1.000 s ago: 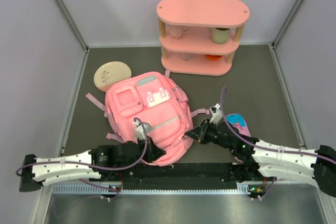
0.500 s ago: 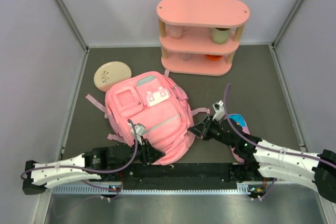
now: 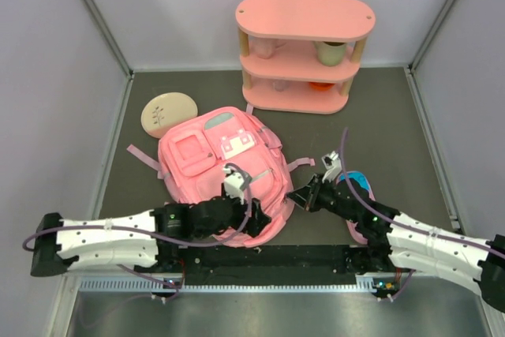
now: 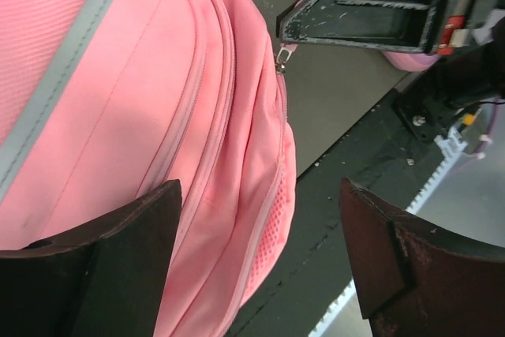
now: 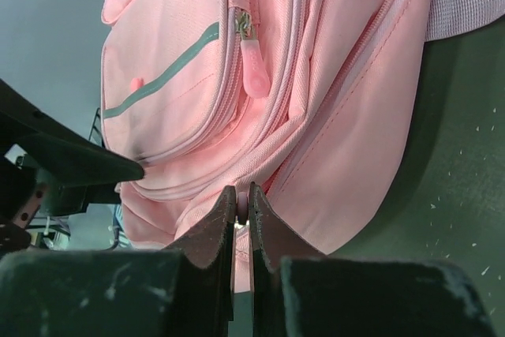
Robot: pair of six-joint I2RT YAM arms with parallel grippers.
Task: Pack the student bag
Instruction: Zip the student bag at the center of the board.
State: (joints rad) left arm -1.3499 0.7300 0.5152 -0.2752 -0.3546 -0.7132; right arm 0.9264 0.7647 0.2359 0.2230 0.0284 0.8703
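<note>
The student bag (image 3: 213,163) is a large pink backpack lying flat in the middle of the table, front pockets up. My left gripper (image 3: 256,220) hovers open over the bag's near right corner. In the left wrist view its jaws (image 4: 260,195) stand wide apart with only pink fabric (image 4: 118,116) and the table below. At the bag's right edge, my right gripper (image 3: 290,197) is shut on a small pink zipper pull (image 5: 242,200). Bag fabric (image 5: 316,76) fills the right wrist view. Another pull (image 4: 281,56) shows above the right fingers (image 4: 371,5).
A pink three-tier shelf (image 3: 304,53) with cups stands at the back. A round beige disc (image 3: 168,113) lies left of the bag. A purple-pink pencil case (image 3: 360,184) lies partly under the right arm. A black strip (image 3: 300,256) runs along the near edge.
My left gripper has opened and moved right along the bag's near edge. The right gripper stayed shut and shifted slightly right and back.
</note>
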